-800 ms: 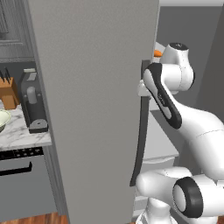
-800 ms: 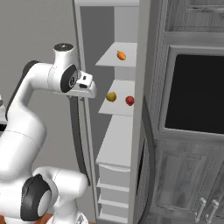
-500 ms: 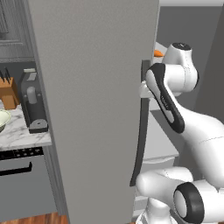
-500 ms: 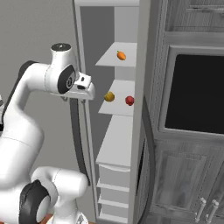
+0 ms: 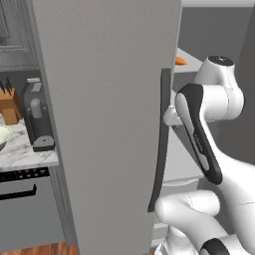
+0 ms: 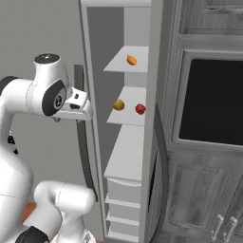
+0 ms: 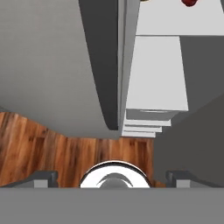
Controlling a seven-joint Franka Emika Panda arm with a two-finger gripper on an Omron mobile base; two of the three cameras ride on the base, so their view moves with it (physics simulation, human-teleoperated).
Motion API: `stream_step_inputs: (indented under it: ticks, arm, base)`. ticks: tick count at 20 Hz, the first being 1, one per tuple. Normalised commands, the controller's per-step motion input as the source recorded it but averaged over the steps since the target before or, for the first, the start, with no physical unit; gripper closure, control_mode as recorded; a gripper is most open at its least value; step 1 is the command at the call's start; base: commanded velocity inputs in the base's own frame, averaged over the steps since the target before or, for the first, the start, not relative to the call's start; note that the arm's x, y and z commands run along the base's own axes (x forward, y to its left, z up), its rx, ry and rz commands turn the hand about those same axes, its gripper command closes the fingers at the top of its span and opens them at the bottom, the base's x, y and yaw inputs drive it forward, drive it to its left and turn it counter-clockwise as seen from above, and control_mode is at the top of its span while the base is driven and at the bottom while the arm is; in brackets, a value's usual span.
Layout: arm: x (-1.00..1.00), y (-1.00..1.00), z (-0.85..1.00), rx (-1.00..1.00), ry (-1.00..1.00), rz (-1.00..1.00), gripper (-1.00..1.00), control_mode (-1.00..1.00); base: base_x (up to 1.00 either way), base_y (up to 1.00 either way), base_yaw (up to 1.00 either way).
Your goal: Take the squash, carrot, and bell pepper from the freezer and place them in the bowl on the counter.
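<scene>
At freezer (image 5: pixel 104 124) door edge: gripper (image 7: pixel 112 177), jaws spread wide, nothing held, by the dark handle (image 5: pixel 158 144).
Change vs earlier: arm shifted slightly away from door; veg unmoved.
Top shelf: carrot (image 6: pixel 132 60).
Mid shelf: squash (image 6: pixel 118 105) left, bell pepper (image 6: pixel 140 109) right, apart.
Counter (image 5: pixel 22 149): bowl (image 5: pixel 4 136) at left edge.
Writing: none legible.

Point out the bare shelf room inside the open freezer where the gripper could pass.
The freezer shelf below the squash and bell pepper is bare, above the drawers. The top shelf is free left of the carrot. Crowded: the middle shelf's front, where squash and bell pepper sit close together.
</scene>
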Motion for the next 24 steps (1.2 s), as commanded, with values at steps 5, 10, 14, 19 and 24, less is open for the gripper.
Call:
stream_step_inputs:
  ticks: [5,10,14,19,24]
  arm:
    - [-0.39,0.12,0.0,0.0,0.0,0.04,-1.0,-1.0]
    - [-0.21,0.05,0.0,0.0,0.0,0.03,-1.0,-1.0]
    - [-0.14,0.04,0.0,0.0,0.0,0.03,-1.0,-1.0]
    - [-0.19,0.01,0.0,0.0,0.0,0.03,-1.0,-1.0]
    - [-0.26,0.0,0.0,0.0,0.0,0.01,-1.0,-1.0]
  base:
    - [0.0,0.0,0.0]
    - [0.0,0.0,0.0]
    - [0.0,0.0,0.0]
    - [0.0,0.0,0.0]
    - [0.0,0.0,0.0]
